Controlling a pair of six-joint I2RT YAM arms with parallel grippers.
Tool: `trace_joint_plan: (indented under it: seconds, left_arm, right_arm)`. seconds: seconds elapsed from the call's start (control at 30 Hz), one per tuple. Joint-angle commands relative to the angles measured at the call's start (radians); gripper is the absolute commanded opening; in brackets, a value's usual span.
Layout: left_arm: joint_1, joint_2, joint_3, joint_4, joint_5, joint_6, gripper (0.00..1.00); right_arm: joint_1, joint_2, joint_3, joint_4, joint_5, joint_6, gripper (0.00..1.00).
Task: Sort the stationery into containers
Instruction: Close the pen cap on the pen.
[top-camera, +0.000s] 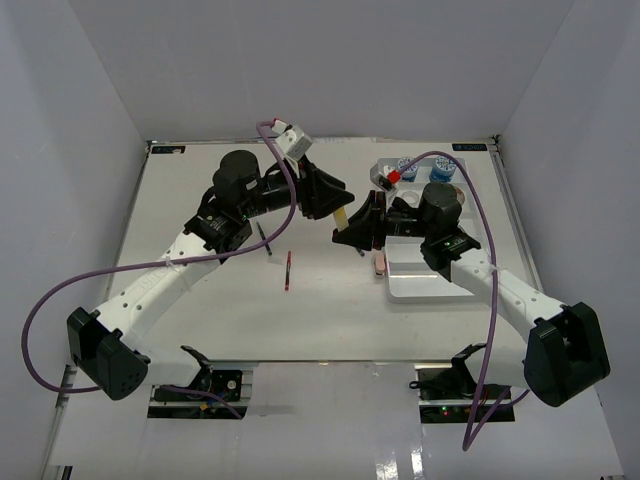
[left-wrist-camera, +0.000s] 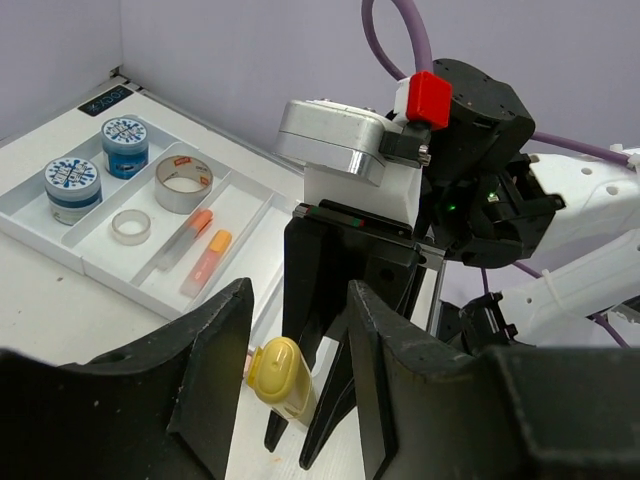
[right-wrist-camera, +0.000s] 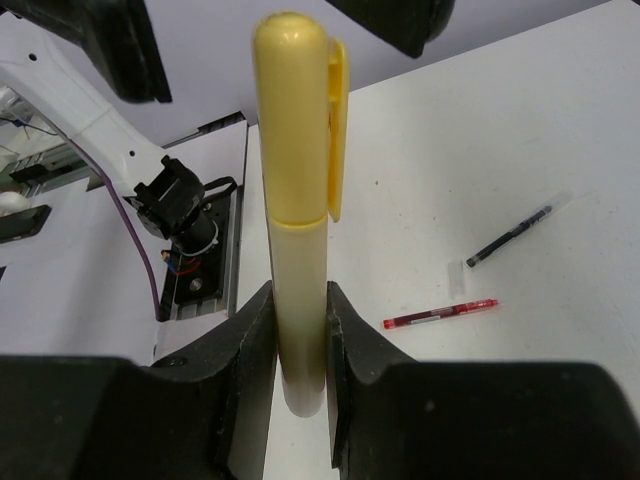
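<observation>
My right gripper (right-wrist-camera: 300, 310) is shut on the lower barrel of a yellow marker (right-wrist-camera: 298, 190), holding it in the air over the middle of the table. In the top view this yellow marker (top-camera: 343, 216) points at my left gripper (top-camera: 333, 203). The marker's cap (left-wrist-camera: 276, 370) sits between the fingers of the left gripper (left-wrist-camera: 298, 335), which is open, with a gap showing on the right side. A red pen (top-camera: 288, 271) and a black pen (top-camera: 265, 241) lie on the table. The white divided tray (left-wrist-camera: 90, 265) holds two blue-white tubs (left-wrist-camera: 72, 186), two tape rolls (left-wrist-camera: 183, 183) and orange pieces (left-wrist-camera: 208, 256).
A pink piece (top-camera: 379, 262) lies on the table beside the tray's (top-camera: 415, 283) left edge, under the right arm. White walls close in the table on the left, back and right. A small clear scrap (right-wrist-camera: 456, 274) lies near the pens.
</observation>
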Motion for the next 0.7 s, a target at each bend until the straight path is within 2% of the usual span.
trace_joint_plan:
  seconds: [0.0,0.33,0.67]
  left_arm:
    - [0.005,-0.009,-0.018,0.045,0.034,-0.018,0.53]
    - [0.005,-0.004,-0.041,0.068,0.042,-0.032,0.47]
    - [0.005,0.007,-0.058,0.1,0.073,-0.05,0.32]
  right_arm:
    - [-0.003,-0.005,0.046,0.023,-0.016,0.009,0.08]
    - [-0.003,-0.005,0.041,0.04,-0.016,0.023,0.08]
    - [-0.003,-0.009,0.037,0.049,-0.015,0.031,0.08]
